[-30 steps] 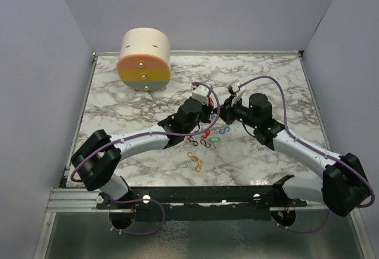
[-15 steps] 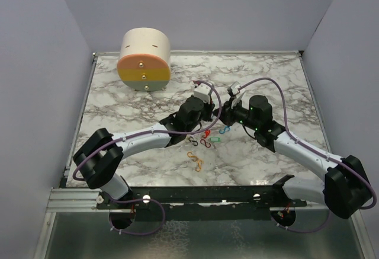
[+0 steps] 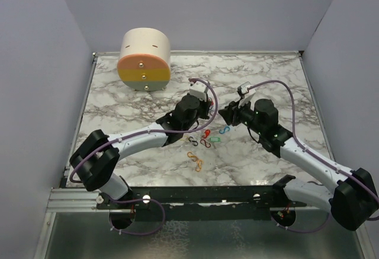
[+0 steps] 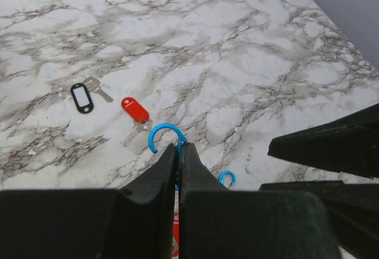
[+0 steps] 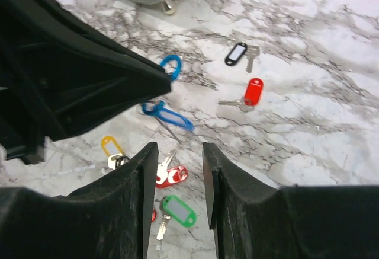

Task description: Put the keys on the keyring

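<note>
Left wrist: left gripper (image 4: 179, 150) stays clamped on the blue keyring (image 4: 162, 136). Right gripper (image 5: 180, 152) has just parted and backed away, empty; I judge the blue key (image 5: 172, 118) handed over.

Blue clip (image 4: 166, 137) half behind left fingers (image 4: 151, 179)

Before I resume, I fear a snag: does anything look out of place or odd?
Nothing stands out. The left gripper pinches a blue clip; the right gripper is open. The keys lie loose on the table, with no damage showing.
</note>
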Motion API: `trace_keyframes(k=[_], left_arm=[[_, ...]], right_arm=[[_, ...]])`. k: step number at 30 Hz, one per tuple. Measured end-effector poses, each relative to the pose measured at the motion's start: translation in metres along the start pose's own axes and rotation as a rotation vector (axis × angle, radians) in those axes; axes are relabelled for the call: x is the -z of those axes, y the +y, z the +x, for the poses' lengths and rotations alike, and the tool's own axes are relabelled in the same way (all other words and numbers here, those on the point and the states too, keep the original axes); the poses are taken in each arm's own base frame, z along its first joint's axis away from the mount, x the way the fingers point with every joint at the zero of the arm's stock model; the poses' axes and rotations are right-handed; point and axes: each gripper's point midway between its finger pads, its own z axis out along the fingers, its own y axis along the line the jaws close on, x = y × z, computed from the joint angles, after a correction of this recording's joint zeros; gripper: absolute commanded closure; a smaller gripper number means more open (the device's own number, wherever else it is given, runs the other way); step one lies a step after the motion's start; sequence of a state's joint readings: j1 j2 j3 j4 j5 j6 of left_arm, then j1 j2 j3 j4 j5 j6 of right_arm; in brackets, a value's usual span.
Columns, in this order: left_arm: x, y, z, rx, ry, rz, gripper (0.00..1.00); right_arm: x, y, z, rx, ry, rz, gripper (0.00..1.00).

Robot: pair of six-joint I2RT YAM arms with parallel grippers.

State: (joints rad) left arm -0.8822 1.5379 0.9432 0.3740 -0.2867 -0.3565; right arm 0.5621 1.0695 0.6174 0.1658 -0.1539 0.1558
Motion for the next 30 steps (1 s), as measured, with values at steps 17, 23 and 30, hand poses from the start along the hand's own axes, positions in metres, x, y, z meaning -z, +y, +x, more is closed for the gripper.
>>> trace_keyframes(k=[17, 23, 30], left_arm=[[0.042, 0.045, 0.003, 0.041, -0.028, -0.101, 1.0], [0.046, 0.055, 0.014, 0.043, -0.002, -0.128, 1.0], [0.046, 0.059, 0.017, 0.045, 0.01, -0.139, 1.0]], right_arm=[[-0.032, -0.028, 0.075, -0.102, 0.304, 0.144, 0.52], [-0.036, -0.031, 0.086, -0.122, 0.342, 0.163, 0.52], [-0.037, -0.032, 0.085, -0.129, 0.339, 0.168, 0.52]])
